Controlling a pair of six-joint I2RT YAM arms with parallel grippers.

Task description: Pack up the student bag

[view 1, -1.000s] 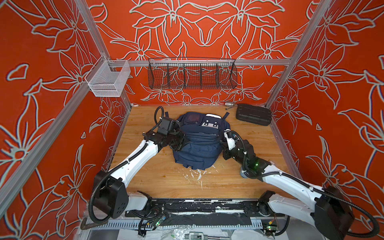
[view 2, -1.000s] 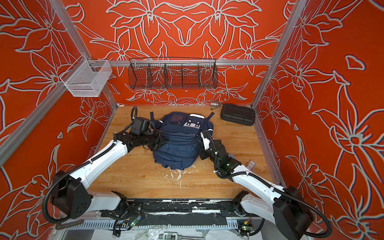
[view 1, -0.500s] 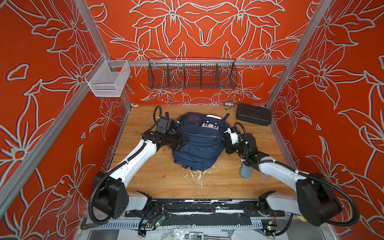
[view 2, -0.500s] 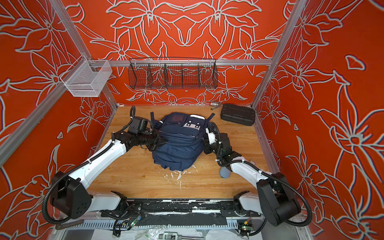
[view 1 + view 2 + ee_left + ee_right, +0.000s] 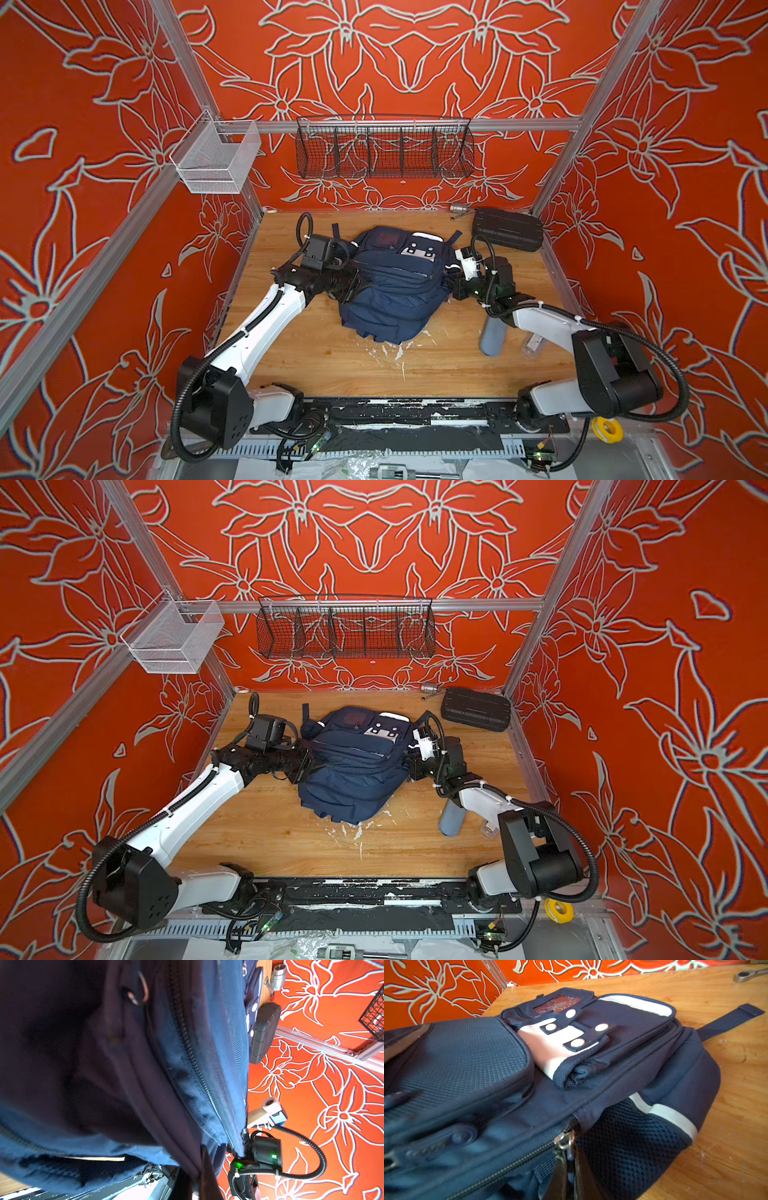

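Student bag (image 5: 395, 291) lies flat mid-counter (image 5: 316, 365), slightly far of centre. Long axis runs near–far, white-patch end far, in both top views. A zip line crosses it left–right.

Left pincer (image 5: 360, 286) is pressed into the bag's left flank, jaws closed. Left wrist view shows fabric bunching in toward the tips, so I read it as pinching the bag edge by the zip.

Right pincer (image 5: 452, 287) is on the right flank, also closed. Right wrist view puts the zip slider (image 5: 564, 1140) right at its tips. It looks clamped on the pull or the fabric under it, can't tell which.

So the bag sits between the pincers, one at each end of the same zip line. Right arm is nearer the slider. My guess: it has drawn the slider far along the right flank to the zip's end, and lets go next.

Grey-blue cylinder (image 5: 492, 338) lies near-right under the right forearm, black ribbed case (image 5: 508, 229) far right. Neither touches the bag.
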